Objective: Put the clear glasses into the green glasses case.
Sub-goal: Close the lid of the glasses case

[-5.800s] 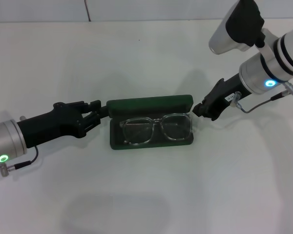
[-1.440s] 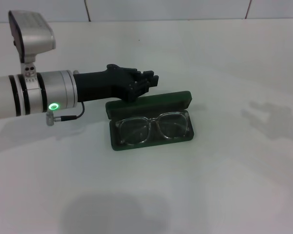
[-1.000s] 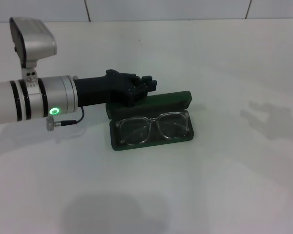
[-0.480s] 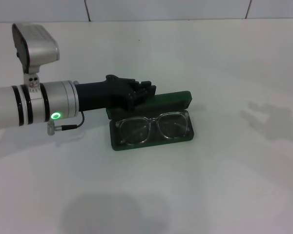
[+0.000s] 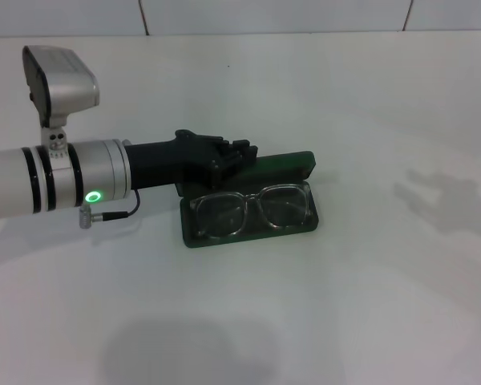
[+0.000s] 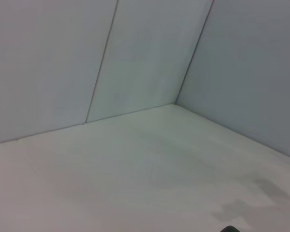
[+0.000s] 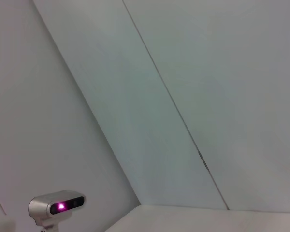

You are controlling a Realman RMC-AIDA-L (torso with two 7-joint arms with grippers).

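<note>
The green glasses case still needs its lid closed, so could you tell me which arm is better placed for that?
Probably the left: the left gripper is at the green glasses case's raised lid, with the clear glasses inside. The right gripper is out of view.

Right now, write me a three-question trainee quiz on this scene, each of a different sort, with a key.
1. True or false: the glasses lie inside the open case.
2. Which hand is at the case's raised lid? A) left B) right C) both
3. Fill in: the glasses' frame is ____.

Key:
1. True. They lie in the case's lower half, and the lid is not closed.
2. A. The left hand is at the lid's back edge; the right hand is out of view.
3. Clear.
</note>
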